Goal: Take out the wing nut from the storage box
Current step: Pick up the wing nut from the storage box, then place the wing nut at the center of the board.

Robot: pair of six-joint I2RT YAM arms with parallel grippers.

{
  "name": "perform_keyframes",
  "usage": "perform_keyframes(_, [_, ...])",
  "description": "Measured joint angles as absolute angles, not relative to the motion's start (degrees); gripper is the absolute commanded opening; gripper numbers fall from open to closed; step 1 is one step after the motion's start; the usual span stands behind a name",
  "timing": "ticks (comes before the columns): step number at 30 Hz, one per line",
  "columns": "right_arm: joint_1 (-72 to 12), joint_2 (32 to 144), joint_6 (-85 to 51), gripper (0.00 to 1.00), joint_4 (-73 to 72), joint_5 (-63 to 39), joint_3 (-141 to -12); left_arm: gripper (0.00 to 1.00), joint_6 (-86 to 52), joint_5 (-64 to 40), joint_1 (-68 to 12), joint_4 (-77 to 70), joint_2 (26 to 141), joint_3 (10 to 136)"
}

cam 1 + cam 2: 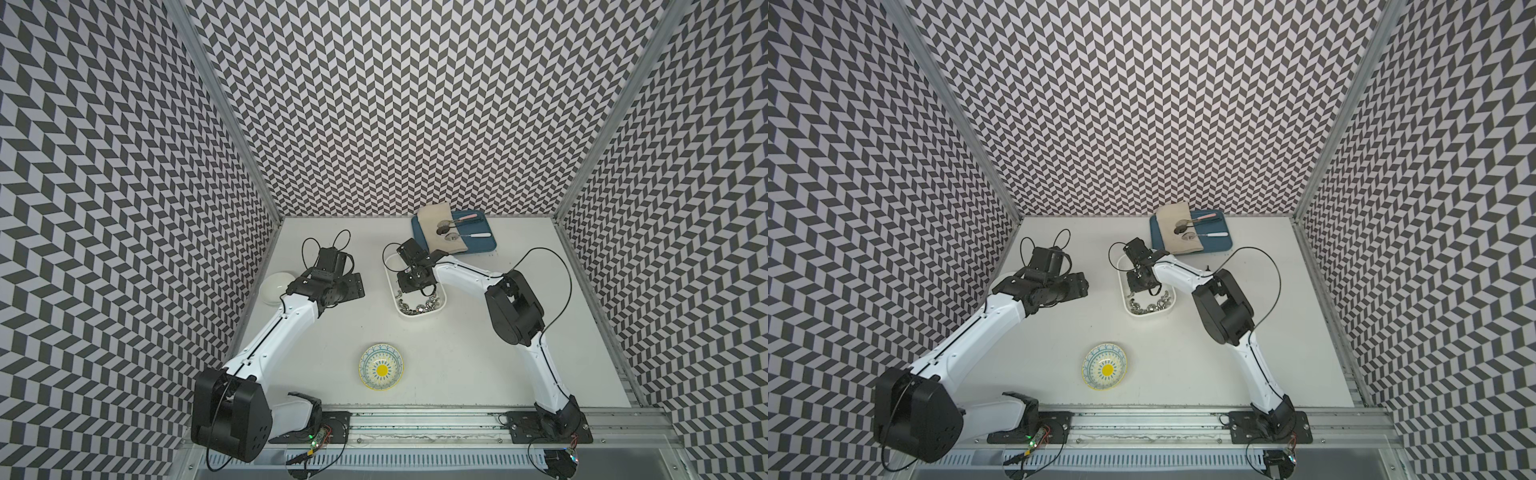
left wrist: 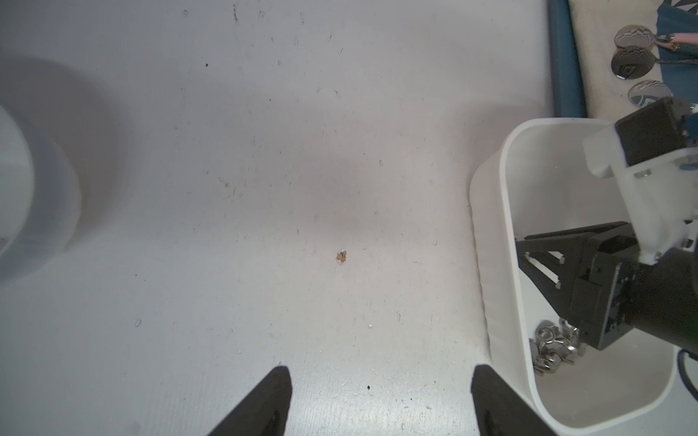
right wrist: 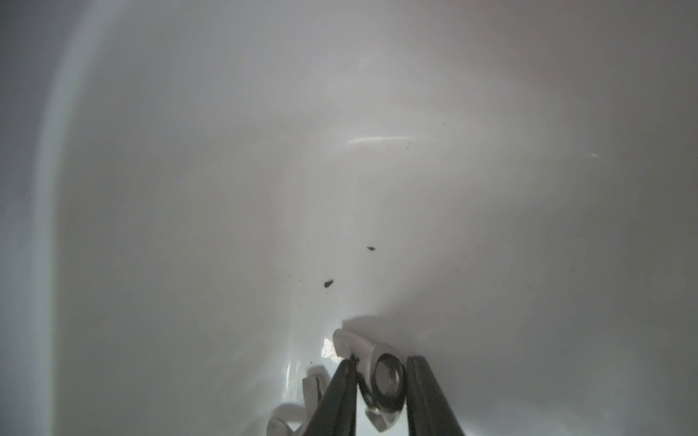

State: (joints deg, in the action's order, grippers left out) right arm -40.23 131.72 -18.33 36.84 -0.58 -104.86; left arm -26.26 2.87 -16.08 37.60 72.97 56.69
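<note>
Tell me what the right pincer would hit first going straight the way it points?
The wing nut looks pinched between the fingers of the right pincer; straight on, they would probably meet the floor of the white box first, though the gap left is unclear.

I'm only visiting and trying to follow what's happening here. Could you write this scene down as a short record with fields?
Right gripper: down inside the storage box, jaws either side of a wing nut; whether it is clamped yet is unclear
Left gripper: open, empty, above the table beside the box
Other nuts: heaped at the box's near end
Elsewhere: patterned bowl, blue tray, white bowl
</note>
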Motion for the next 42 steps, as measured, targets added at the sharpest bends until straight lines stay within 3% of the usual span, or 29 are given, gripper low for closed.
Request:
perform_keyframes(13, [-40.23, 131.46, -17.96, 0.09, 35.22, 0.16, -104.38, 0.79, -26.48, 3.2, -16.08, 37.43, 72.62, 56.25])
perform_keyframes(25, [-38.39, 123.5, -18.68, 0.07, 35.16, -0.97, -99.26, 0.79, -26.7, 3.2, -16.08, 36.8, 72.62, 55.53])
perform_keyframes(42, [-27.4, 106.48, -19.73, 0.06, 32.32, -2.42, -81.12, 0.78, -26.89, 3.18, -16.08, 36.01, 72.62, 55.4])
